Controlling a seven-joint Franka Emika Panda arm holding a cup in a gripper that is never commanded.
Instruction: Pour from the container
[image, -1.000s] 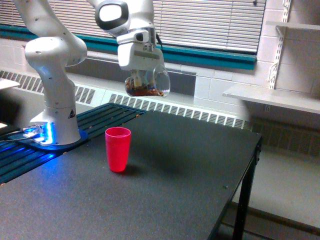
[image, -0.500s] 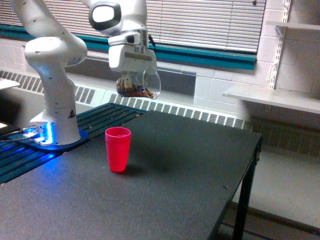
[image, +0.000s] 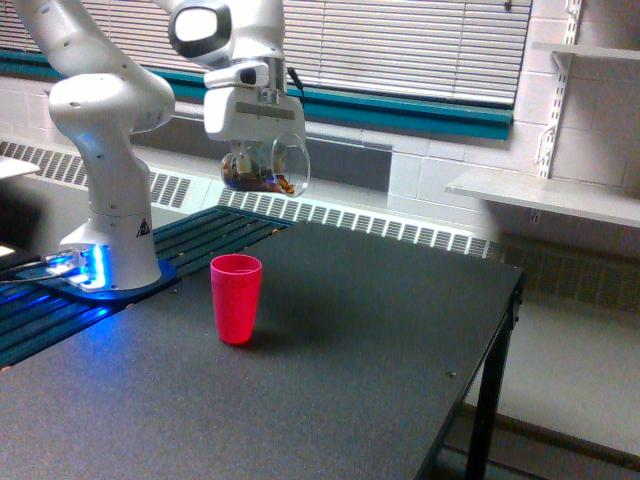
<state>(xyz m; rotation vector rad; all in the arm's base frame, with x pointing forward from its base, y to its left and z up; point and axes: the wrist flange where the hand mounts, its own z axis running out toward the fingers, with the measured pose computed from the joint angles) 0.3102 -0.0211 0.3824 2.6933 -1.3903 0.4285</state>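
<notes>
Exterior view, the only one you've got. The tool hangs from the arm's wrist high over the tabletop, shut on the jar, a small clear rounded one. You can see brownish bits lying low in the jar; what they are is too small to tell. The jar looks tipped well over, nearly on its side, and nothing is spilling from it. Fingers are mostly hidden behind the glass and the tool body, so the exact grip isn't readable, but the jar hangs off the tool w/ nothing else under it, so it's held.

The red cup stands upright on the tabletop, mouth open upward, near the robot base. The jar sits well above it and a bit toward the exterior view's right of the cup's mouth, so not lined up yet. How far fwd or back the jar is vs. the cup can't be judged from this one angle.

Step in hand, as I read it: carry/positioning phase, pre-pour. Jar holds only a little, the cup's inside isn't visible from here.

Next move calls for: bring the jar's lip over the cup's mouth, toward the exterior view's left, and drop lower so the stuff doesn't scatter. Then roll the wrist slowly. Watch the cup, it's light plastic and any knock from the jar will tip it.
</notes>
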